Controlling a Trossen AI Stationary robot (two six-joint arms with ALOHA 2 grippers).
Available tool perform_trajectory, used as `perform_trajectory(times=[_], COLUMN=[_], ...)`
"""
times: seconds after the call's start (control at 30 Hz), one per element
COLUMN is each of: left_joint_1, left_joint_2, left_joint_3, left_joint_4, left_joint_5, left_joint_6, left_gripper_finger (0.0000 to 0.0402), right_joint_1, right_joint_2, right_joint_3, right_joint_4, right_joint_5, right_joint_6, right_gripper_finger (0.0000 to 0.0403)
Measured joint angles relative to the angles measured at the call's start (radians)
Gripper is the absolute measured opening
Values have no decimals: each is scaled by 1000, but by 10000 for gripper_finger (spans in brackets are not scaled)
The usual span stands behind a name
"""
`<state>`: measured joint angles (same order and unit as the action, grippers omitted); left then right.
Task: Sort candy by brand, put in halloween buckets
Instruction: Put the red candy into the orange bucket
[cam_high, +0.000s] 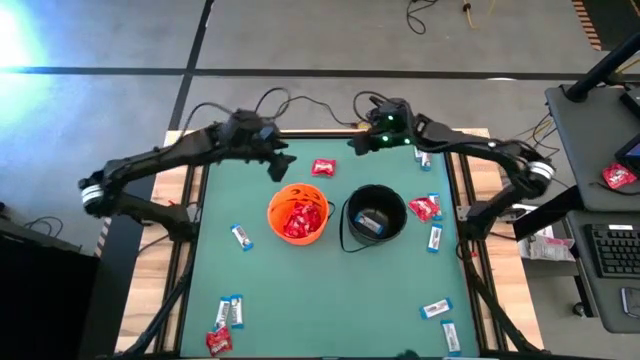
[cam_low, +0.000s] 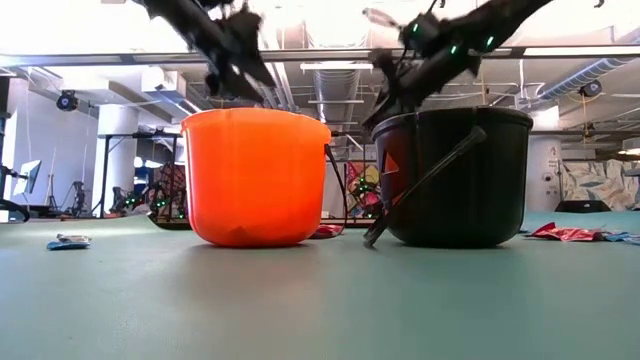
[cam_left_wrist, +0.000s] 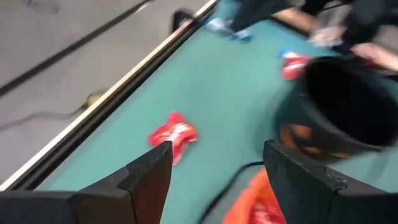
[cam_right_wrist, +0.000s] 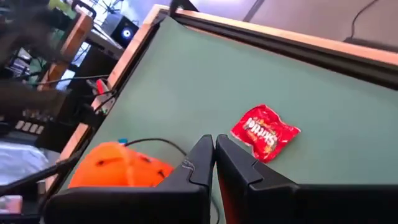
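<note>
Left gripper (cam_high: 281, 163) spread, empty, above the far table edge near a red packet (cam_high: 324, 167). Right gripper (cam_high: 356, 143) pressed together, empty, beyond the black bucket (cam_high: 375, 218). Orange bucket (cam_high: 298, 212) holding red packets, beside the black one; white-and-blue bars (cam_high: 240, 236) scattered on the table (cam_high: 330, 290).

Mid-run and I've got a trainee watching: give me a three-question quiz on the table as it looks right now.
1. True or false: the left gripper is open and holds nothing.
2. Which bucket holds the red packets: A) the orange bucket, B) the black bucket?
3. What lies on the mat between the two grippers, behind the orange bucket?

Key
1. True: its fingers stand apart with only mat between them.
2. A; the black bucket holds a white-and-blue bar.
3. A loose red packet; the right gripper beside it is shut.
</note>
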<state>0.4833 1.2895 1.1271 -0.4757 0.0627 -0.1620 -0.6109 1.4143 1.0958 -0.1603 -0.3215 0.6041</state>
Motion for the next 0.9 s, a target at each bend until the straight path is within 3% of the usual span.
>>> perform_trajectory(times=[0.17,0.27,0.47,0.9], left_joint_1=[87,76,48,44], left_joint_2=[200,313,514,772], left_joint_3=[116,208,349,548], left_joint_4=[-98,-175,-173,-314], left_joint_5=[7,5,-5,-38], left_joint_6=[-74,-83,-156,-359], left_gripper_finger=[236,236,236,274], right_joint_1=[62,102,164,205], right_joint_2=[-130,-191,-255,-278], right_joint_3=[-1,-1,-4,-5], right_joint_4=[-88,-108,-167,-306], right_joint_5=[90,116,164,166], right_joint_6=[5,6,24,-24], right_gripper_finger=[11,11,11,11])
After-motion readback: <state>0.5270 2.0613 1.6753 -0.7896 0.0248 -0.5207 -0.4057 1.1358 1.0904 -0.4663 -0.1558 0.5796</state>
